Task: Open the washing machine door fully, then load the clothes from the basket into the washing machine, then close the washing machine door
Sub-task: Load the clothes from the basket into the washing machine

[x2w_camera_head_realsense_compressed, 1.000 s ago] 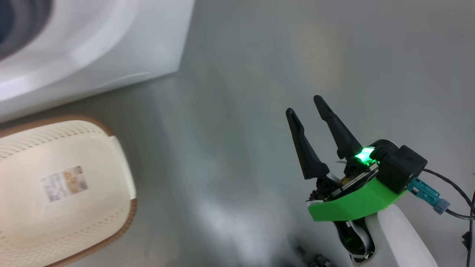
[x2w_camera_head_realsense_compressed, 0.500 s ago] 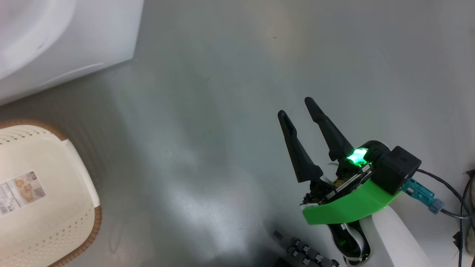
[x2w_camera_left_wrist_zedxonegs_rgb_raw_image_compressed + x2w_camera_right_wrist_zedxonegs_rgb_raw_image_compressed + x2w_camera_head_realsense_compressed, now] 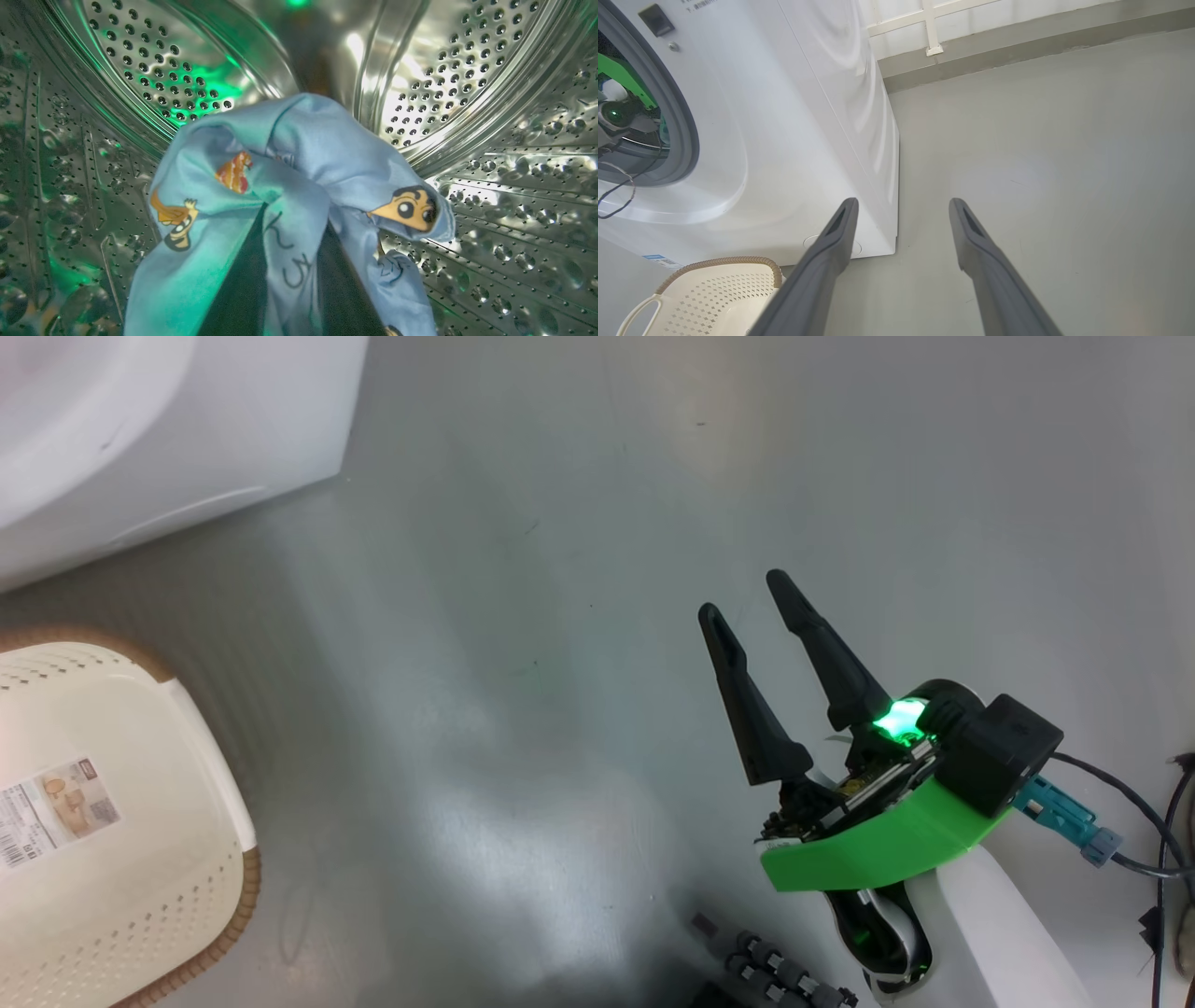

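Observation:
Inside the perforated steel drum (image 3: 467, 60) of the washing machine (image 3: 794, 116), my left gripper (image 3: 296, 219) is shut on the clothes (image 3: 317, 154). They are a bunched piece of light blue fabric with orange-brown cartoon figures, draped over both dark fingers (image 3: 243, 284) and hiding the tips. The left arm's green wrist (image 3: 619, 77) reaches in through the grey gasket (image 3: 686, 126). The cream basket (image 3: 112, 821) stands on the floor below the machine (image 3: 168, 420), with only its bottom sticker (image 3: 56, 807) inside. My right gripper (image 3: 743, 595) hangs open over bare floor. The washing machine door is out of view.
The grey floor (image 3: 1041, 163) stretches to the right of the machine as far as a wall skirting (image 3: 1017, 46). Cables (image 3: 1134, 821) trail from my right wrist. The basket (image 3: 714, 294) sits just left of my right fingers (image 3: 831, 252), by the machine's front corner.
The head camera has turned, so the machine and basket slid left in the picture. My right gripper stays open in about the same place.

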